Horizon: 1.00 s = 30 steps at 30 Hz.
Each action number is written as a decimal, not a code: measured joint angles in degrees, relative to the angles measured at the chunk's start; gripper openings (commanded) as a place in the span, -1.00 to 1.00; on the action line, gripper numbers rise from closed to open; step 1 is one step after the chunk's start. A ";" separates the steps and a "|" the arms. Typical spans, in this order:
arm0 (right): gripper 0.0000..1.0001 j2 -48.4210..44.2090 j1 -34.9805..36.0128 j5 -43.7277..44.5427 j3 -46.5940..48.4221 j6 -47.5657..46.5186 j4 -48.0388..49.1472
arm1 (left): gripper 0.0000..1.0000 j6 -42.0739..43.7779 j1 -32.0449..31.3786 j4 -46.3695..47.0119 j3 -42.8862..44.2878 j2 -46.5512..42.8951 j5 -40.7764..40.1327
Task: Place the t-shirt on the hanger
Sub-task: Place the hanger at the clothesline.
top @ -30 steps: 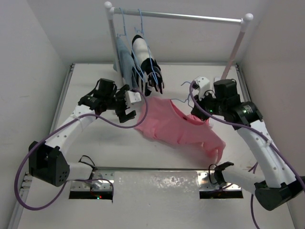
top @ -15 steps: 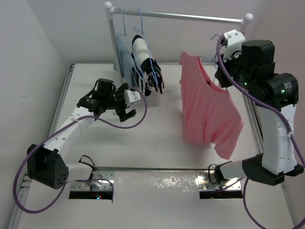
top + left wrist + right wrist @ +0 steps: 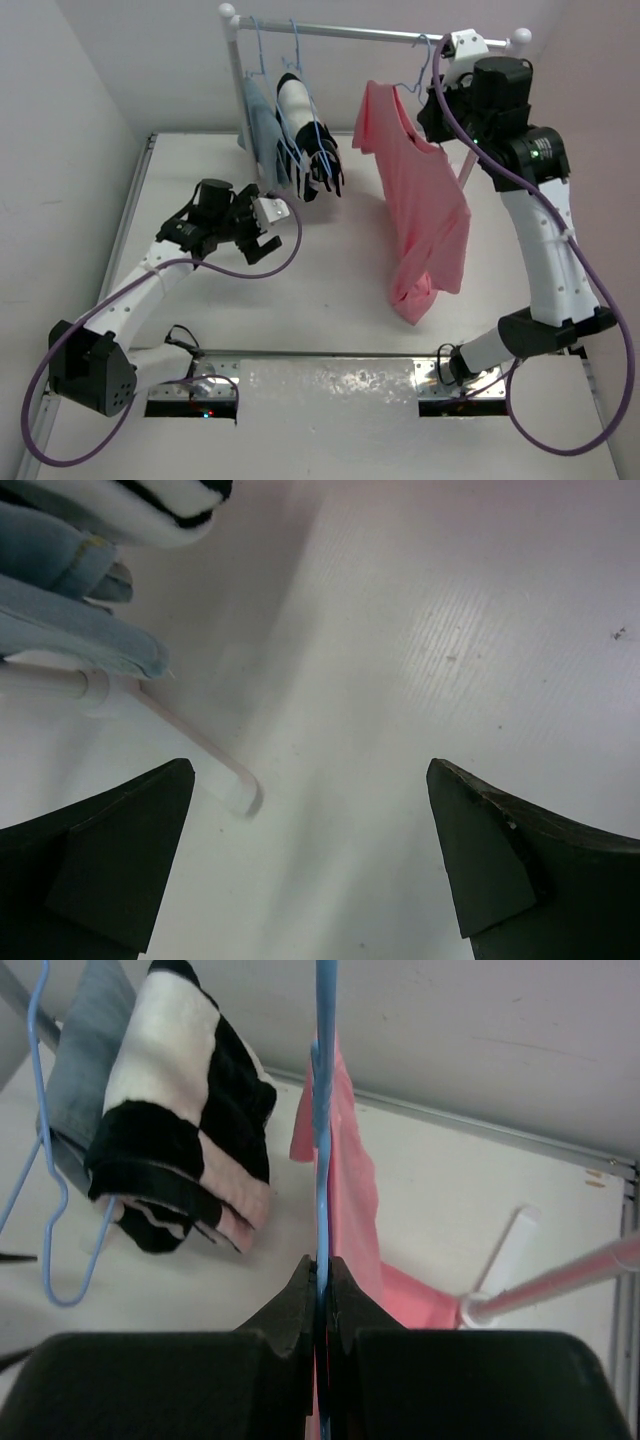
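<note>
While the left gripper [image 3: 312, 870] hung low over the left half of the tabletop [image 3: 330, 320] with its jaws spread wide and nothing between them, the work fell to the other arm. The step in hand looked to be setting the loaded hanger [image 3: 325, 1080] on the rail [image 3: 360, 33]. To do that well, the hook had to clear the top of the bar, come down squarely over it and take the weight before the jaws let go. A slow, level approach would have suited it, since the cloth could swing and slip off one shoulder. Aiming for the free stretch toward the rail's right end would have kept it off the clothes already hung.

At the rail's left end hung a blue-grey garment [image 3: 260, 125], soft and folded narrow. Just beside it hung a black-and-white garment [image 3: 300, 110], thick and plush-looking, bunched into a roll on its own thin blue wire hanger.

Right of these, the t-shirt [image 3: 425, 200] dangled above the tabletop just right of its centre, clear of the surface. It was limp salmon-pink knit, gathered into long vertical folds with its hem twisted to a point. Whether both its shoulders sat properly on the frame could not be told from here. Its hanger was a slim, smooth, light-blue rod, seen edge-on from the wrist.

The right gripper [image 3: 322, 1285] was pinched tight on that rod, raised close under the rail near its right end. The rail itself was a straight, glossy tube with white knobs on its ends.
</note>
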 measured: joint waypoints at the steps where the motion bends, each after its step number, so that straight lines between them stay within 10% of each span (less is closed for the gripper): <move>1: -1.00 0.46 0.00 0.13 -1.01 0.68 1.73 | 1.00 -0.48 0.00 0.07 -0.59 -0.52 -0.22; 17: -1.00 9.64 8.70 11.13 -6.54 2.54 32.04 | 1.00 -4.00 1.07 1.75 -4.33 -4.26 -2.49; 30: -1.00 19.23 13.46 14.34 -1.90 2.64 37.92 | 1.00 -4.17 1.14 3.10 -7.06 -4.85 -2.80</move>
